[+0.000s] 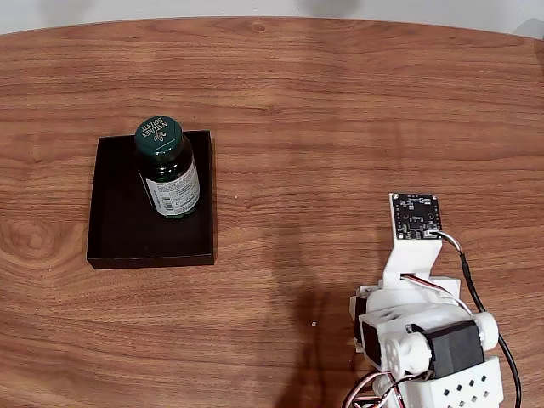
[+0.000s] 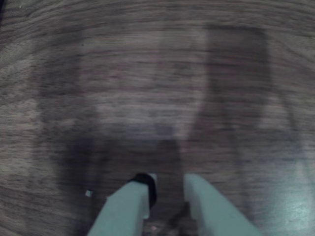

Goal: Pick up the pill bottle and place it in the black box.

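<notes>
In the fixed view, the pill bottle (image 1: 168, 170) is standing upright inside the black box (image 1: 119, 229), toward its far right corner. In the wrist view, the gripper (image 2: 170, 189) is hanging over bare table (image 2: 147, 73), fingers slightly parted, pinching nothing.

Bare table (image 1: 340, 127) surrounds the black box (image 1: 119, 229); the pill bottle (image 1: 168, 170) stands inside.

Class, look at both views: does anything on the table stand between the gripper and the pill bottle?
Nothing visible does. The pill bottle stands upright in the black box; bare wood separates it from the arm. The wrist view shows the gripper above bare tabletop.
</notes>
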